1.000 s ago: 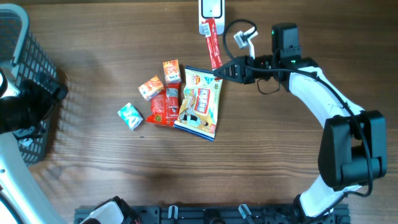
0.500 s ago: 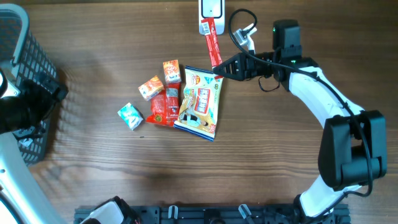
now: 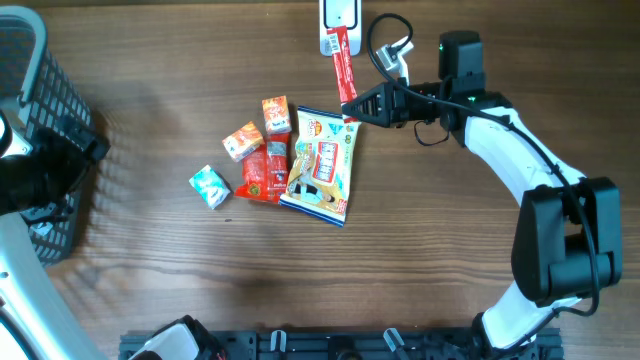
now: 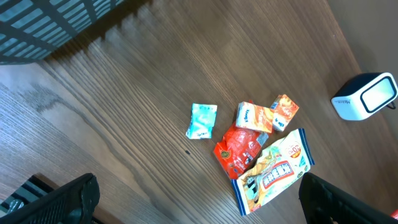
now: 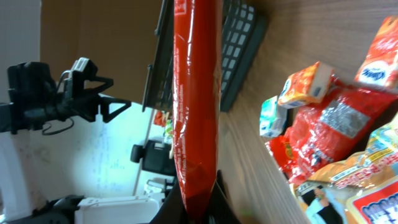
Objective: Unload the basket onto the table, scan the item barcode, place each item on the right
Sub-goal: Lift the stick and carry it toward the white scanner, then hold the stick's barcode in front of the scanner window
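From above, the right claw (image 3: 351,108) is pressed shut on the bottom end of a long red stick pack (image 3: 343,72). The top end of the pack reaches up to the white scanner (image 3: 340,14) at the far edge of the table (image 3: 450,280). There is one red stick pack and one white scanner. I think the pack is light and thin and its shiny skin may slip. So pinching it near one end, away from the printed bars, seems best, though I cannot see where the bars are. Near the claw lie five other snacks: one big snack bag (image 3: 322,165), two orange boxes (image 3: 276,114), one red pouch (image 3: 262,174) and one little blue-green packet (image 3: 210,187). One dark basket (image 3: 45,110) stands at the left. From the left arm's camera, the left claw (image 4: 208,202) is spread wide with nothing in it. It hangs up above the table, well away from the snacks. The same five snacks, the scanner and the basket show here too. From the right arm's camera, the red stick pack fills the middle, pinched at its near end between the two fingers. It holds nearly straight and does not flop, so I think it is a bit stiff along its length. The other snacks lie on the table beyond it.
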Controlling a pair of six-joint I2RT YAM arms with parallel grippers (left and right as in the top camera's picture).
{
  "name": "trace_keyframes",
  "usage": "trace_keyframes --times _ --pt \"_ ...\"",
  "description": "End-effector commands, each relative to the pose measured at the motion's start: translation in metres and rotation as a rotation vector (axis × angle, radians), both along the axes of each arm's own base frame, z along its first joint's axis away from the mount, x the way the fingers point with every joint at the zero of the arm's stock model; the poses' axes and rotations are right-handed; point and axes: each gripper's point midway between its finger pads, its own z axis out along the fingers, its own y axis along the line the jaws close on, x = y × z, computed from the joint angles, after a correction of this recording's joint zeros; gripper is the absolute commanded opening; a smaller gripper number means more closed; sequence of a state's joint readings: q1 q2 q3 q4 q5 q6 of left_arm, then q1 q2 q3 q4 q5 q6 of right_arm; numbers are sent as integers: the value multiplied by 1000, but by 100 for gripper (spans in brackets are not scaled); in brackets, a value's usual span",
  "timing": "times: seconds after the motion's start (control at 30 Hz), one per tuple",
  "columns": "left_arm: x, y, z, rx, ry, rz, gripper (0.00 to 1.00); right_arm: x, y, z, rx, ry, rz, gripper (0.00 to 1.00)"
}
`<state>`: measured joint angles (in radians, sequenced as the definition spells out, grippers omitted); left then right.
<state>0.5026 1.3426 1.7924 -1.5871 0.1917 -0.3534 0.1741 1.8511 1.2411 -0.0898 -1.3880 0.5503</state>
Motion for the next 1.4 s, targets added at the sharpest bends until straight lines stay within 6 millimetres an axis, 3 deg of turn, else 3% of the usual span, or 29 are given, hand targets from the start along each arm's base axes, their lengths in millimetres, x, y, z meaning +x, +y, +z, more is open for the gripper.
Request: trace_keyframes --times 0.0,0.17,0.37,0.57,0.77,0.87,0.93,1.0,1.03,1.07,1.23,1.37 --pt "-1 2 0 5 1 2 100 11 0 2 -40 -40 -55 4" --pt "-1 2 0 5 1 1 100 30 -3 -9 -113 -68 -157 4" --pt "-1 2 0 5 1 1 100 27 -1 2 -69 -111 -119 4" --pt "-1 2 0 5 1 1 100 37 2 -7 -128 -179 -169 4" --pt "-1 2 0 5 1 2 100 71 -11 -38 -436 -268 -413 4" --pt "-1 2 0 5 1 2 100 86 -38 -46 -731 -336 -552 4" --pt "-1 2 0 5 1 1 100 94 -70 -49 -1006 -395 -654 4" --pt "-1 2 0 5 1 2 100 96 -95 -41 -1231 -460 -728 4" --pt "-1 2 0 5 1 2 100 96 -109 -28 -1418 -559 -782 4" --pt "-1 2 0 5 1 1 100 96 -111 -20 -1490 -621 -796 4" --pt "-1 2 0 5 1 1 100 109 -94 14 -1678 -913 -810 4" --pt "-1 2 0 5 1 2 100 135 -71 35 -1743 -1167 -775 5"
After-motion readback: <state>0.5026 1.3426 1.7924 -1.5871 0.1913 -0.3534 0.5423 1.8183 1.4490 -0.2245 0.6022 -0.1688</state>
